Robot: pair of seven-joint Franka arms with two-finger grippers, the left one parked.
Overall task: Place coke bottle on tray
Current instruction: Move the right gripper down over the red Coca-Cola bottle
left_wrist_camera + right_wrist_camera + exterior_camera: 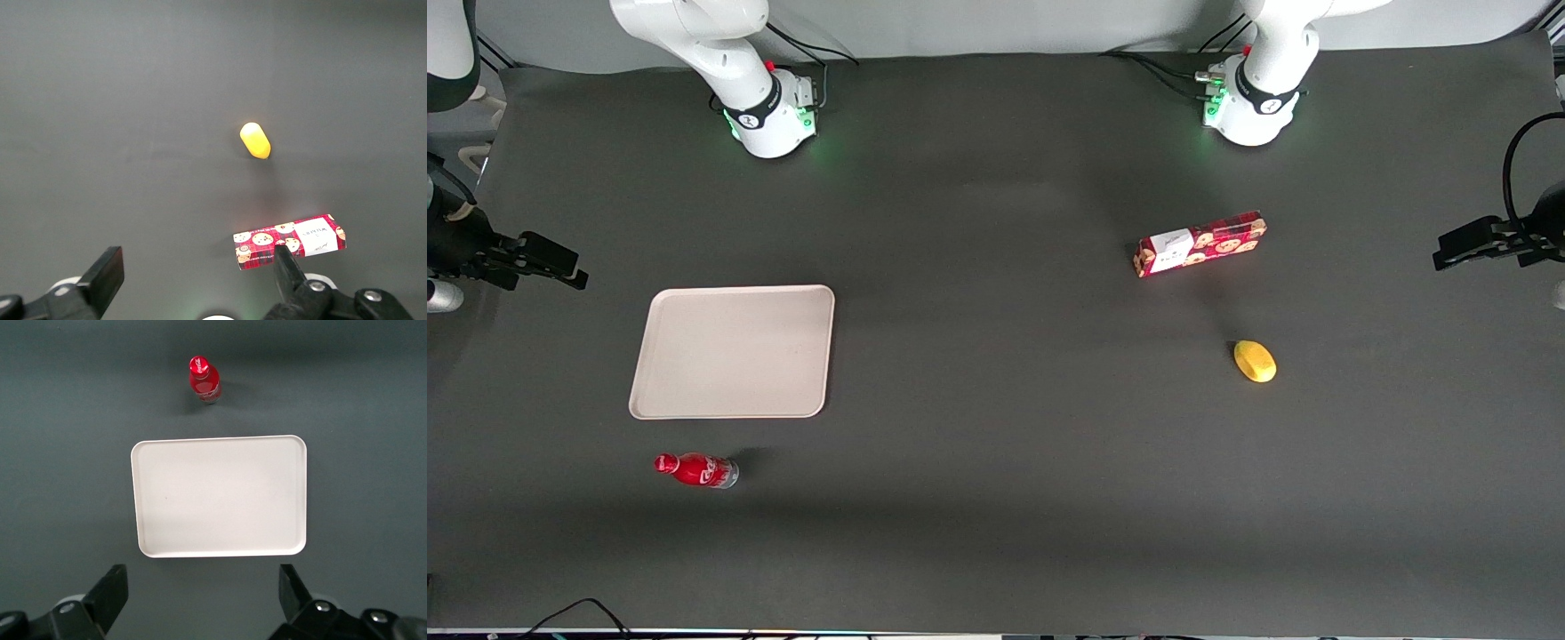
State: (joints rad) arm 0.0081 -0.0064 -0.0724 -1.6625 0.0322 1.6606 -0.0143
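Coke bottle [696, 469] stands upright on bench [996, 498], nearer front camera than tray [734, 351], just apart from tray rim. Tray flat on bench, bare. Gripper [203, 597] hangs high above tray's edge farthest from bottle, fingers [110, 593] spread wide, holding nothing. Cookie box [1200, 244] and yellow fruit [1255, 361] lie toward parked arm's end.

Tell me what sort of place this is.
Likely a robotics lab bench set up for manipulation trials: two arm bases bolted to a dark matted table, with loose props laid out, namely a coke bottle, tray, cookie box and yellow fruit. The gripper hovers open above the tray.
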